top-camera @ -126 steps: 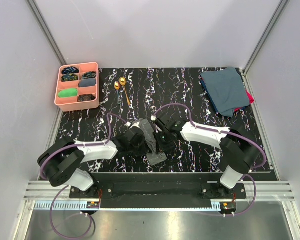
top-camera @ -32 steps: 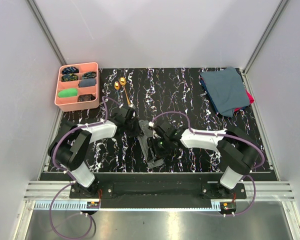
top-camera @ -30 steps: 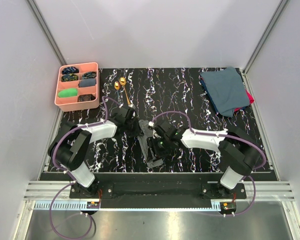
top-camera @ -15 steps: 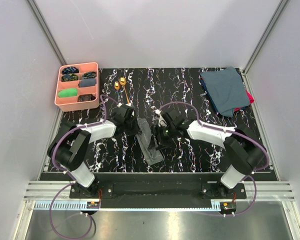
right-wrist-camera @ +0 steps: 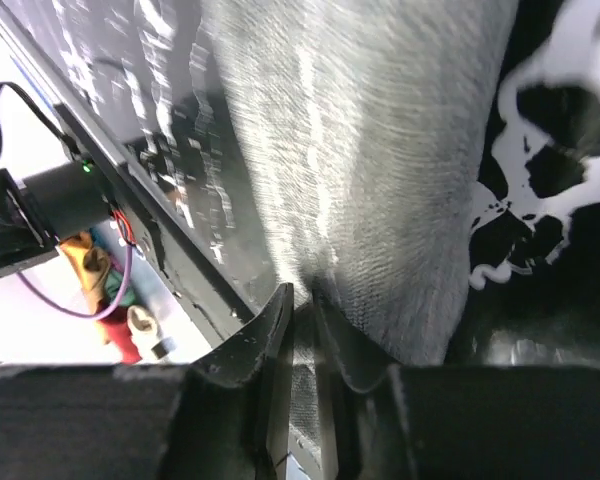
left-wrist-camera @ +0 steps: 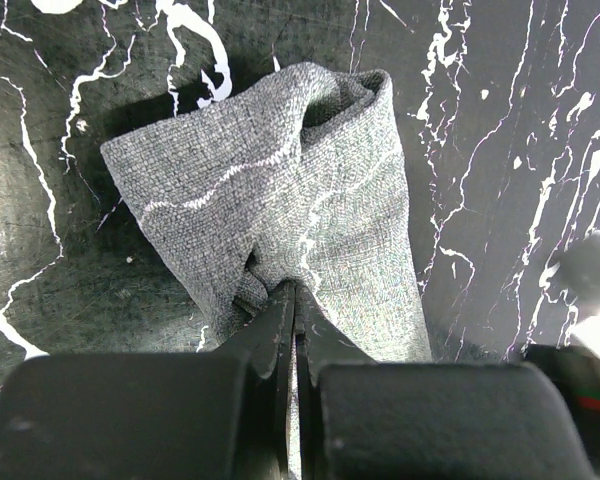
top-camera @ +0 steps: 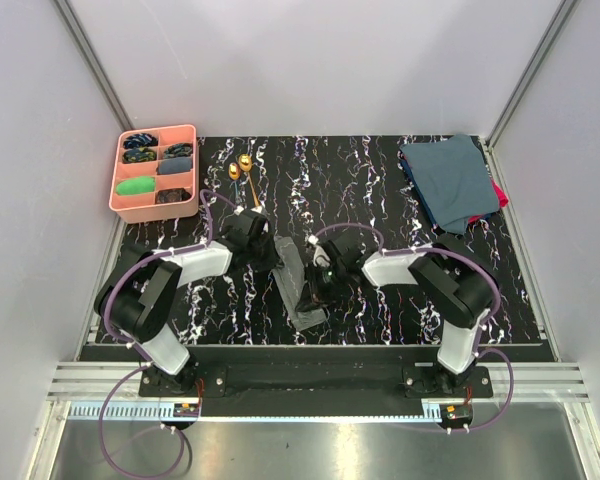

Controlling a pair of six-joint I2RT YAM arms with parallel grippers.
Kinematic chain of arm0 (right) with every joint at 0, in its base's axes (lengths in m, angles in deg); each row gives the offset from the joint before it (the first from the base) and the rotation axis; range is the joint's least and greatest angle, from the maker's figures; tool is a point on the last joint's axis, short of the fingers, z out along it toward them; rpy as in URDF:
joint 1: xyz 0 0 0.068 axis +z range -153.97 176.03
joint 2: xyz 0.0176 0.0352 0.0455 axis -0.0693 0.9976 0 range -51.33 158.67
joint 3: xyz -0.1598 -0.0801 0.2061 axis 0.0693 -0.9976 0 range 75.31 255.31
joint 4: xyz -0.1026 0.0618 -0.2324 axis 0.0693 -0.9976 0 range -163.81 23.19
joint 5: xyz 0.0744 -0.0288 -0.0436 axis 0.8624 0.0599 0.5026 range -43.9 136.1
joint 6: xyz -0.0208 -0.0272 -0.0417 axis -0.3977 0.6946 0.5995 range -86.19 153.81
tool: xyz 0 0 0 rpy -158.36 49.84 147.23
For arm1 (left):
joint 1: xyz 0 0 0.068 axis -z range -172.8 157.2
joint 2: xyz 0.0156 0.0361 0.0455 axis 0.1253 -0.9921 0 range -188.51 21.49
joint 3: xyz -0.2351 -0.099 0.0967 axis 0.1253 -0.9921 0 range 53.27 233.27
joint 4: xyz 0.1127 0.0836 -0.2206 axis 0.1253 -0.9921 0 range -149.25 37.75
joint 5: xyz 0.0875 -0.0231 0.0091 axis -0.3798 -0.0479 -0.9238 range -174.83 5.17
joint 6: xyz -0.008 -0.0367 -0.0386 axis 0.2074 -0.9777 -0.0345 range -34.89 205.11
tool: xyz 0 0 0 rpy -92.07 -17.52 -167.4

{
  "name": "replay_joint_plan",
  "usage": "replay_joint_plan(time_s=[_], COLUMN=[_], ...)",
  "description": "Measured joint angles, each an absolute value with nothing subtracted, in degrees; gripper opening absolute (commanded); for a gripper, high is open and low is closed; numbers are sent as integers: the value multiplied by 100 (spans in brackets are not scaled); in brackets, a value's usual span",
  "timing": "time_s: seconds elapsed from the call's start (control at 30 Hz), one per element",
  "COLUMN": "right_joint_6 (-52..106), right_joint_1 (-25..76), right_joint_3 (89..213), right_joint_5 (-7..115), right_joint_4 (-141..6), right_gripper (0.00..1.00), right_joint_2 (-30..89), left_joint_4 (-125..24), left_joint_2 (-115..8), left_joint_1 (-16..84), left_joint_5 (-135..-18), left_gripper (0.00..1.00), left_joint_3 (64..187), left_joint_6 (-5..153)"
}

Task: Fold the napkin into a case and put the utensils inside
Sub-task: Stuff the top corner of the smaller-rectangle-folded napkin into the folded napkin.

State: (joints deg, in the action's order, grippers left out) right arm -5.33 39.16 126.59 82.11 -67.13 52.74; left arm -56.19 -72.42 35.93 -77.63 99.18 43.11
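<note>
We find the napkin (top-camera: 298,285) folded into a narrow strip mid-worktop (top-camera: 400,300), between both arms. Left jaws are pressed together, pinching its far end. Right jaws slide, closed, over its near end. The utensils (top-camera: 245,168) lie far-left beside the pink tray (top-camera: 117,195). Dark marble shows from the strip rightward to the blue cloths (top-camera: 448,180).

tray (top-camera: 155,212) left, cloths (top-camera: 450,180) right — utensils between

A pink compartment tray (top-camera: 152,213) sits at the far left corner of the black, white-veined desk (top-camera: 360,170). One of its cells holds a bright green item (top-camera: 136,186) and the others hold dark bundles. A stack of blue-teal cloths (top-camera: 448,182) lies at the far right corner, with a red edge showing beneath it.
</note>
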Motion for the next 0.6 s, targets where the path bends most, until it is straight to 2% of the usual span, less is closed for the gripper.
replay_joint_plan(time_s=[0.17, 0.33, 0.4, 0.5, 0.53, 0.6], right_joint_6=[-948, -895, -797, -696, -677, -651], right_joint_1=[4001, 4001, 3999, 3966, 3938, 3842], right_joint_3=[12246, 12189, 12192, 12192, 12189, 12187], right_joint_5=[8530, 8573, 8514, 8438, 8423, 8403], right_joint_4=[-5708, -5581, -5736, -6077, -6191, -6372], right_gripper=[22, 34, 38, 47, 53, 57], right_joint_2=[5552, 5495, 5366, 5069, 4944, 4669], left_joint_4=[-5624, -5674, -5726, -5873, -5930, -6034], left_joint_2=[-7242, -7231, -7220, -7107, -7043, -6890], left_joint_1=[3597, 3597, 3597, 3588, 3582, 3569], left_joint_5=[-7754, -7745, -7741, -7760, -7771, -7798], left_gripper=[0, 2, 5, 13, 15, 19], left_joint_3=[9918, 9951, 9981, 9992, 9994, 9994], left_joint_6=[4313, 4460, 4578, 4772, 4836, 4949])
